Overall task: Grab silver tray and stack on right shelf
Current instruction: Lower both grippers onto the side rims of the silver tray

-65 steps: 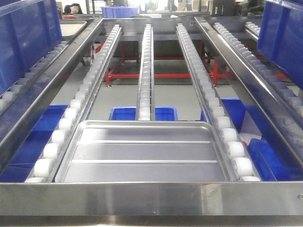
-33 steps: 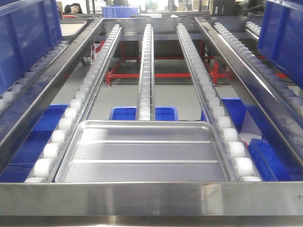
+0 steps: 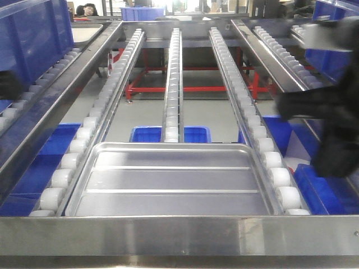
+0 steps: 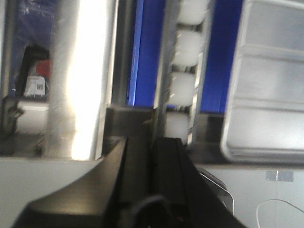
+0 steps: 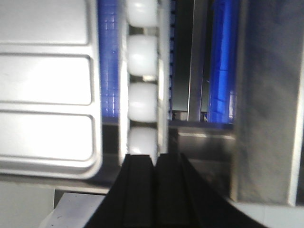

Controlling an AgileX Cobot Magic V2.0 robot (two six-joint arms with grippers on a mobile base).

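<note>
I judge grasp and stacking both pending: the shiny ribbed aluminium tray (image 3: 171, 182) lies free between white rollers (image 3: 288, 197); left pincer (image 4: 152, 140) and right pincer (image 5: 155, 156) closed, empty.

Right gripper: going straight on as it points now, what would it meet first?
The right gripper, fingers shut, would probably meet the white roller wheel first, not the silver tray beside it; depth unclear.

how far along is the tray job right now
Done: nothing yet. The silver tray lies untouched on the middle rack's rollers, against the front rail. In hand: the left gripper and right gripper are shut and empty, each near a tray corner beside the rollers. Left: grasp the tray, lift it, and stack it on the right shelf.
</note>
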